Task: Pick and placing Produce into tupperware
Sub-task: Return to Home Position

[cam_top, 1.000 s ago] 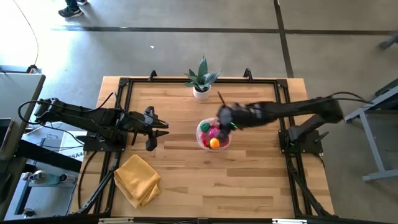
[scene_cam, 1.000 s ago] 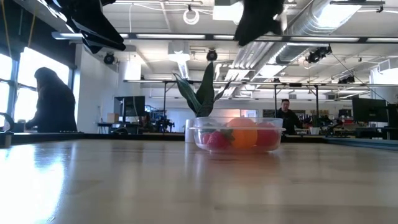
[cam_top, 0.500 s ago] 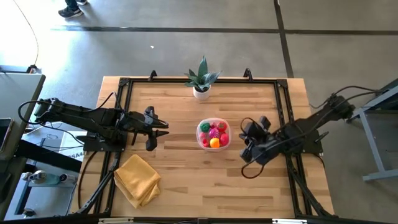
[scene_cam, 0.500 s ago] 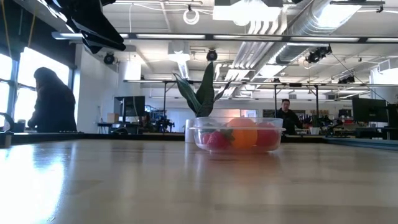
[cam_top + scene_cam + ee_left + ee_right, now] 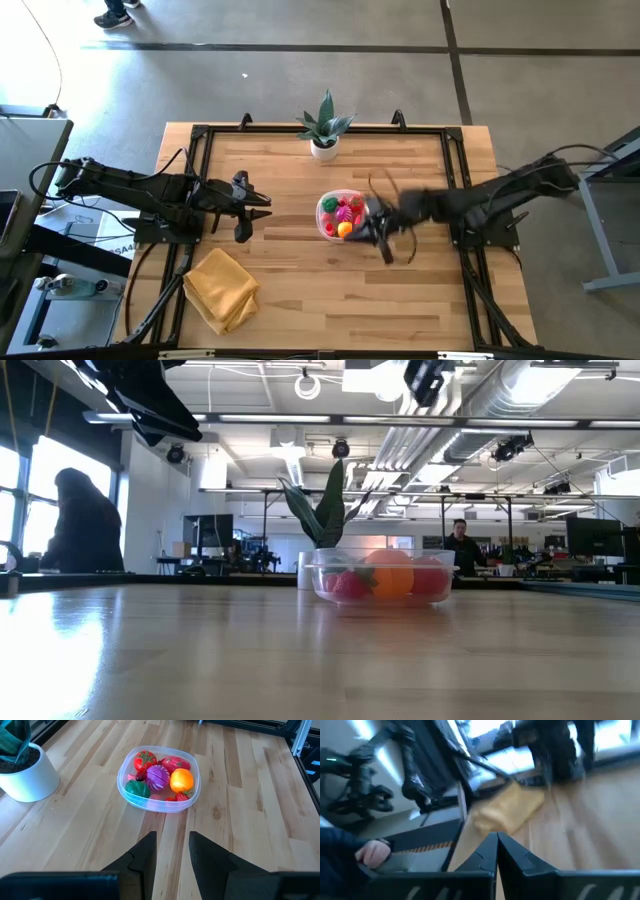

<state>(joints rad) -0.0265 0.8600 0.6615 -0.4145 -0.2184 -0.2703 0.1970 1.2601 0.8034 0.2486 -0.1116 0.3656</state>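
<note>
We are seeing the tupperware [image 5: 320, 214], a clear tub with rounded corners and a whitish rim, sitting upright and uncovered near the middle of the wooden surface [image 5: 300, 290]. It is holding the produce [image 5: 165, 777] heaped together: a tomato [image 5: 145, 759] with a green top, a magenta piece [image 5: 158, 777] with pale ribs lying in the centre, an orange-yellow piece [image 5: 181, 780] touching it, a green piece [image 5: 137, 789] lying against the wall beside the tomato, and red pieces [image 5: 175, 763] filling the remaining space. From table height the orange-yellow piece and the red ones are showing through the clear wall, the orange-yellow one reaching about rim height.
</note>
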